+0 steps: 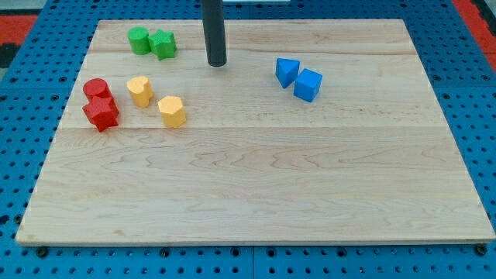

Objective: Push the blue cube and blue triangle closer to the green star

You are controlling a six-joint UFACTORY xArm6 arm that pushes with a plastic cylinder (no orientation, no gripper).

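The blue triangle (286, 71) and the blue cube (308, 84) sit touching each other at the upper right of the wooden board. The green star (163, 44) sits at the upper left, touching a green round block (139, 39) on its left. My tip (216, 63) is at the view's top centre, between the two groups. It is right of the green star and left of the blue triangle, touching neither.
A red round block (96, 88) and a red star (101, 113) sit at the left. Two yellow blocks (140, 90) (172, 111) lie right of them. The wooden board (256, 186) rests on a blue pegboard.
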